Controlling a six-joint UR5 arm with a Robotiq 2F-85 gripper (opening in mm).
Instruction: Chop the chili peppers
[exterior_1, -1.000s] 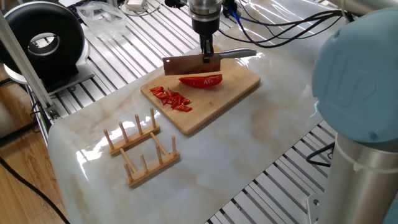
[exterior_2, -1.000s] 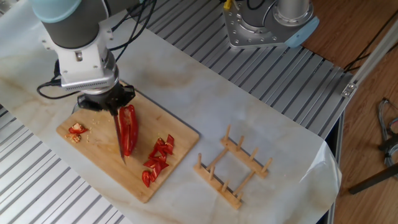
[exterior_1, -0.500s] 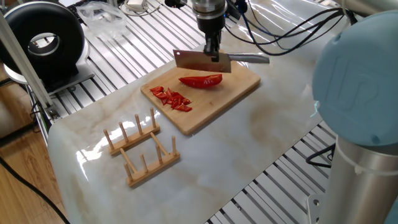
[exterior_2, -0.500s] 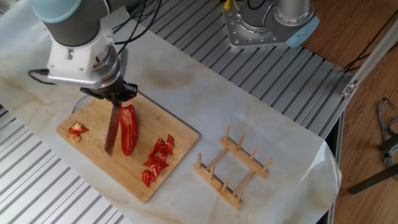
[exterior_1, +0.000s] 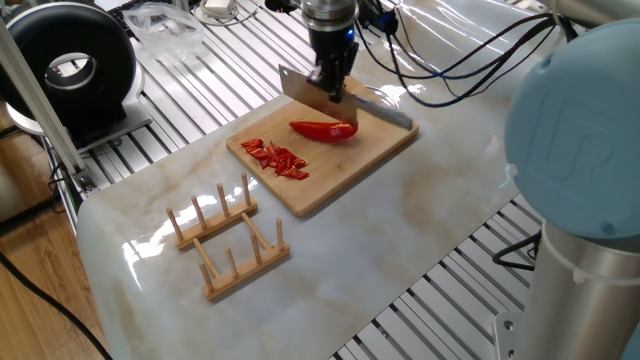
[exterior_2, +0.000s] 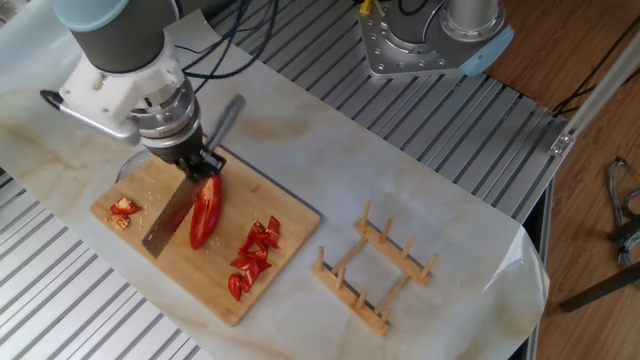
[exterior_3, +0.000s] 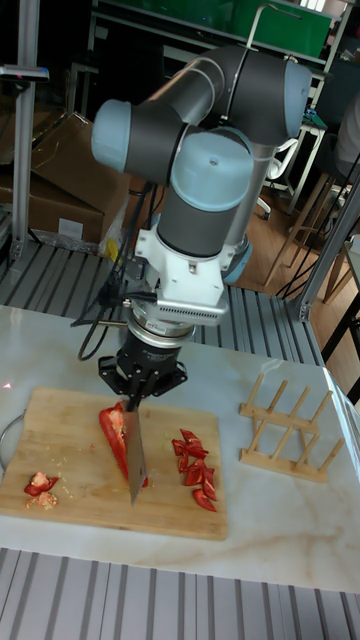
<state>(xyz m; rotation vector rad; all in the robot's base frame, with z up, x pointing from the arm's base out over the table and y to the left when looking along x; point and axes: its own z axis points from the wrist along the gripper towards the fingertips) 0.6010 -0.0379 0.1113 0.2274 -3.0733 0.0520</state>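
So the arm's mid-chop imo. The gripper (exterior_2: 197, 165) is pinching the knife (exterior_2: 172, 213) where handle meets blade, fingers pressed tight on it. Landmark = the cutting board (exterior_2: 165, 272), everything else goes off that.

Where the stuff is: one long chili half (exterior_2: 204, 212) lies uncut near the middle of the board, w/ the blade right alongside it on the side away from the cut pile. The chopped red bits (exterior_2: 252, 259) sit in a heap toward the board end nearest the wooden rack (exterior_2: 374, 270). A few scraps (exterior_2: 123, 211), looks like the stem end, are at the opposite end of the board. The rack itself is off the board, on the marble top.

Step in hand, judging by this: some pepper is sliced, the big half isn't, so roughly halfway. The blade is angled rather than square to the pepper. In one fixed view it looks lifted above the chili (exterior_1: 324, 130), knife (exterior_1: 316, 92) tilted. In the tall view the blade (exterior_3: 134, 458) hangs tip-down over the board (exterior_3: 70, 505), overlapping the pepper (exterior_3: 115, 436). Can't tell if the edge touches wood.

Next move prob needs the blade turned across the pepper, lined up at the end nearest the pile, then pressed straight down, w/o shoving the half sideways since nothing pins it.

Pose: wrist is vertical above the far edge of the board, arm coming in from behind it, cables trailing off the tool flange
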